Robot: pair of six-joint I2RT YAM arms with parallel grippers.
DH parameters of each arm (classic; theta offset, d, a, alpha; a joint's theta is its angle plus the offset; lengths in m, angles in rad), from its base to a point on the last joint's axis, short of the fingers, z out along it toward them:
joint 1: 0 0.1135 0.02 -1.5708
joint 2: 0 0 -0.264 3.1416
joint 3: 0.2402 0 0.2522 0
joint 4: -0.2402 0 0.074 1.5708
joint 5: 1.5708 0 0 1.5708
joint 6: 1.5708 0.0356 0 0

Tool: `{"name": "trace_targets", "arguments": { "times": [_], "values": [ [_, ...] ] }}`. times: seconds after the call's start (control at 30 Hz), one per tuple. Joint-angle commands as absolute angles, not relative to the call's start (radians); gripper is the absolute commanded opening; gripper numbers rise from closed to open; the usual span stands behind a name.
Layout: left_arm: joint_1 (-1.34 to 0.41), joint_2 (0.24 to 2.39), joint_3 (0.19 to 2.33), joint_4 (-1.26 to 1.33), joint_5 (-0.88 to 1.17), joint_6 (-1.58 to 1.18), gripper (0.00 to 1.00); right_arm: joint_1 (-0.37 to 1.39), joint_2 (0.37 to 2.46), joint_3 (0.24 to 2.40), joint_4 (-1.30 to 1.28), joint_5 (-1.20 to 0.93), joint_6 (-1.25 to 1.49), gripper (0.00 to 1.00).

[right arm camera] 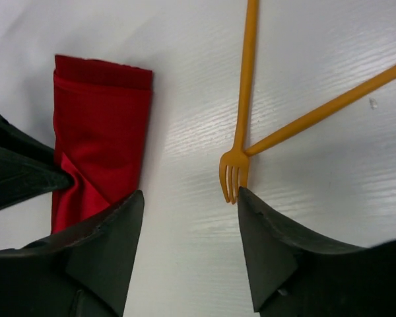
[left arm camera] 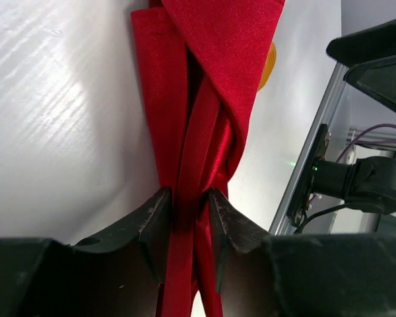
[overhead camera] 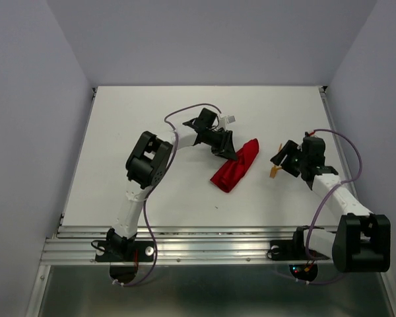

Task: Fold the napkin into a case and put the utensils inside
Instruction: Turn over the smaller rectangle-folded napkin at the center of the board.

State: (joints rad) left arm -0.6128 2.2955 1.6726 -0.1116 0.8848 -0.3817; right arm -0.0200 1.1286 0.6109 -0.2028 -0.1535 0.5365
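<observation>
The folded napkin (overhead camera: 235, 166) lies flat on the table (overhead camera: 152, 119). Midway along its left edge the left gripper (left arm camera: 188, 198) has its jaws narrowly apart with cloth folds filling the gap; I cannot tell whether they are pinched or loose. Just right of the napkin, clear of it, the fork (right arm camera: 244, 99) and stick (right arm camera: 330, 109) meet near the tines. The right gripper (right arm camera: 191, 198) hovers there with its jaws wide, one finger beside the tines.

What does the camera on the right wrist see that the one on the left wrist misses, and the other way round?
Only the right wrist view shows the orange utensils plainly: a fork and a plain stick meeting at the fork's neck, ahead of the open right gripper. Only the left wrist view shows the red napkin close up, its folds running between the fingers of the left gripper, plus a metal edge rail. Both show the napkin on the white table.
</observation>
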Motion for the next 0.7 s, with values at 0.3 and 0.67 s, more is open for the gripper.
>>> {"name": "trace_targets", "arguments": {
  "times": [0.3,0.67],
  "values": [
    [-0.555,2.220,1.658,-0.216,0.778,-0.301,0.51,0.112,1.446,0.759,0.021,-0.321,0.523,0.11],
    [-0.512,2.154,1.638,-0.281,0.677,-0.272,0.49,0.196,1.701,0.948,0.083,-0.322,0.552,0.11]
  ]
}}
